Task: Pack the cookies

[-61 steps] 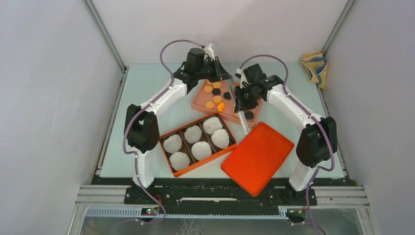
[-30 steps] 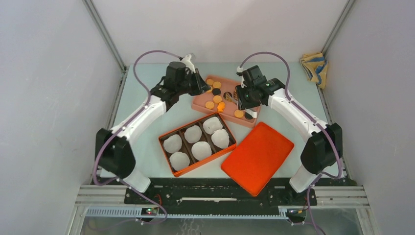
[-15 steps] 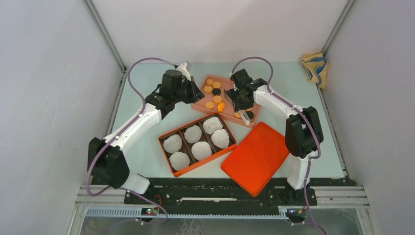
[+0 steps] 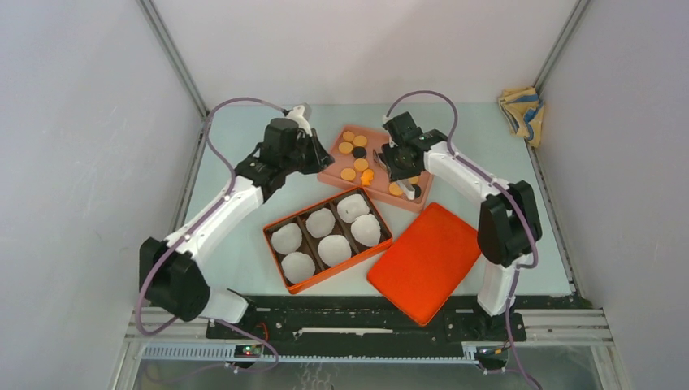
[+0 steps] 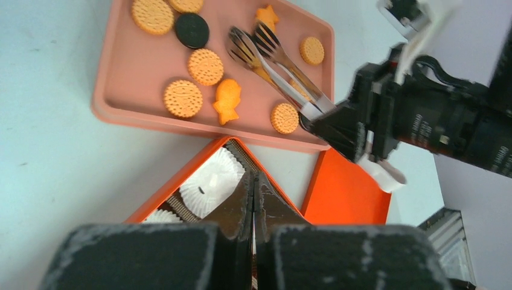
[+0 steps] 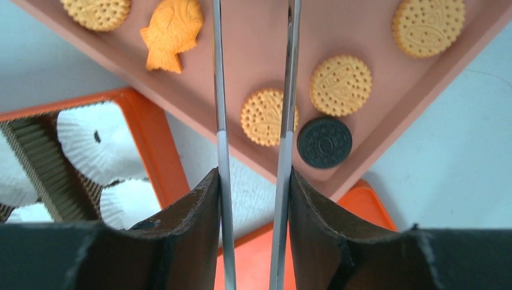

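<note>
1. The right gripper clamps metal tongs by the handles, the tong arms standing slightly apart above the pink tray.
2. The cookies lie scattered in that tray: mostly round orange ones, a few black, some fish-shaped.
3. The left gripper hangs by the tray's left end, jaws pressed together, holding nothing.
4. Nearer the arms, the orange box holds white paper cups. Its lid lies just beside it.
</note>
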You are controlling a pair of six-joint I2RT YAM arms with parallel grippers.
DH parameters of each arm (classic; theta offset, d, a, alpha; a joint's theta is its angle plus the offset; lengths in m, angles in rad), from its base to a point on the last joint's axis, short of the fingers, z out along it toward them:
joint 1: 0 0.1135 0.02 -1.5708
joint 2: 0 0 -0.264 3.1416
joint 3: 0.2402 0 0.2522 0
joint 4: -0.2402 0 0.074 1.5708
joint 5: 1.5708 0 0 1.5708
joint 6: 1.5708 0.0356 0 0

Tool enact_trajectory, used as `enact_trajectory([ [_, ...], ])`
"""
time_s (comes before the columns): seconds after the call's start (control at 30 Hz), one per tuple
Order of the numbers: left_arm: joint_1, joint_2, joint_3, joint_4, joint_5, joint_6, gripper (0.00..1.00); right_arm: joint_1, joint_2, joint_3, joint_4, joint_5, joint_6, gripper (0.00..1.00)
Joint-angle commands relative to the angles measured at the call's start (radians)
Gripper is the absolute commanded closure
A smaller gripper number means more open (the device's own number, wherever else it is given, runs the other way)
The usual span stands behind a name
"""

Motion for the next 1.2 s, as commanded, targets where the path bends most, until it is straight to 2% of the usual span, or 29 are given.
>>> enact_trajectory([
  [0.0, 0.009, -0.176, -0.051, -0.039, -0.19, -0.015, 1.0, 0.039, -0.224, -0.05, 0.055, 0.026, 0.013, 0.74],
  [0.17, 0.043, -0.334, -0.166, -0.025, -0.402, -0.004, 1.0, 0.112, -0.371, -0.104, 0.006, -0.021, 0.013, 0.75],
  [0.2, 0.056, -0.352, -0.189, -0.016, -0.4, -0.007, 0.99, 0.134, -0.393, -0.114, 0.001, -0.034, 0.012, 0.75],
  [0.23, 0.076, -0.366, -0.211, -0.004, -0.39, -0.015, 0.94, 0.161, -0.41, -0.122, -0.007, -0.056, 0.013, 0.75],
  [0.27, 0.093, -0.378, -0.234, 0.008, -0.377, -0.028, 0.77, 0.186, -0.422, -0.126, -0.016, -0.065, 0.018, 0.75],
  [0.3, 0.11, -0.387, -0.25, 0.021, -0.366, -0.039, 0.52, 0.23, -0.43, -0.131, -0.02, -0.075, 0.02, 0.75],
  [0.33, 0.127, -0.393, -0.265, 0.031, -0.349, -0.048, 0.43, 0.264, -0.431, -0.13, -0.032, -0.09, 0.021, 0.75],
  [0.4, 0.147, -0.4, -0.284, 0.035, -0.323, -0.056, 0.33, 0.33, -0.423, -0.125, -0.048, -0.097, 0.024, 0.76],
  [0.43, 0.155, -0.404, -0.291, 0.035, -0.309, -0.058, 0.24, 0.359, -0.415, -0.124, -0.052, -0.097, 0.026, 0.76],
  [0.47, 0.161, -0.408, -0.295, 0.033, -0.301, -0.06, 0.09, 0.386, -0.407, -0.125, -0.05, -0.122, 0.029, 0.76],
  [0.5, 0.163, -0.414, -0.3, 0.032, -0.296, -0.061, 0.01, 0.412, -0.397, -0.126, -0.05, -0.135, 0.032, 0.76],
  [0.77, 0.168, -0.468, -0.318, 0.024, -0.287, -0.058, 0.0, 0.56, -0.275, -0.049, -0.032, -0.177, 0.042, 0.77],
  [1.17, 0.177, -0.483, -0.339, 0.021, -0.292, -0.053, 0.0, 0.603, -0.123, 0.051, -0.012, -0.201, 0.029, 0.77],
])
